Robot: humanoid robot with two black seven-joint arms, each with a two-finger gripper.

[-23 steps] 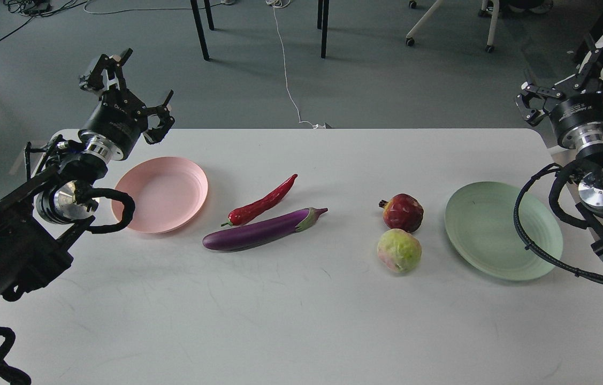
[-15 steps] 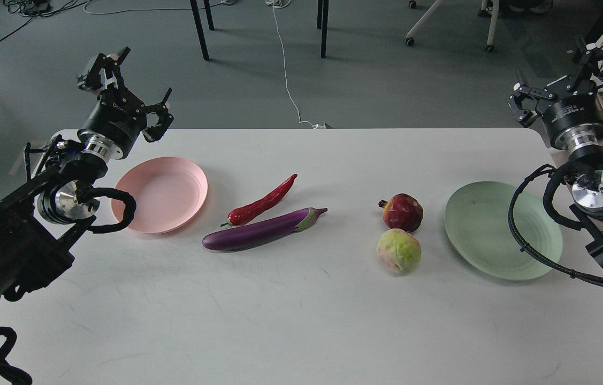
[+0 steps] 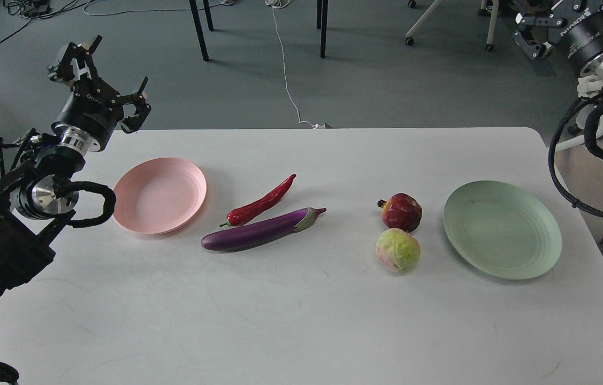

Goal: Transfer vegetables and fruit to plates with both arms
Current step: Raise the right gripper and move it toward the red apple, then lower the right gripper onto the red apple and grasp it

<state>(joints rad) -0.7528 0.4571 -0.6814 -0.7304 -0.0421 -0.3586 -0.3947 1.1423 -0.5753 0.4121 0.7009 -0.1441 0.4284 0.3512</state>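
Note:
The purple eggplant (image 3: 258,231) and the red chili pepper (image 3: 261,203) lie side by side left of the table's centre. The dark red pomegranate (image 3: 401,212) and the yellow-green fruit (image 3: 397,249) sit right of centre. The pink plate (image 3: 159,195) at the left and the green plate (image 3: 502,230) at the right both hold nothing. My left gripper (image 3: 106,77) is open and empty, raised beyond the table's back left corner, behind the pink plate. My right gripper (image 3: 550,21) is high at the top right, partly cut off by the view's edge. Its visible finger is splayed open and holds nothing.
The white table (image 3: 301,310) carries all the objects. Behind it on the grey floor are dark table legs (image 3: 322,29), a white cable (image 3: 285,69) and chair bases. My right arm's black cable (image 3: 560,176) hangs beside the table's right edge.

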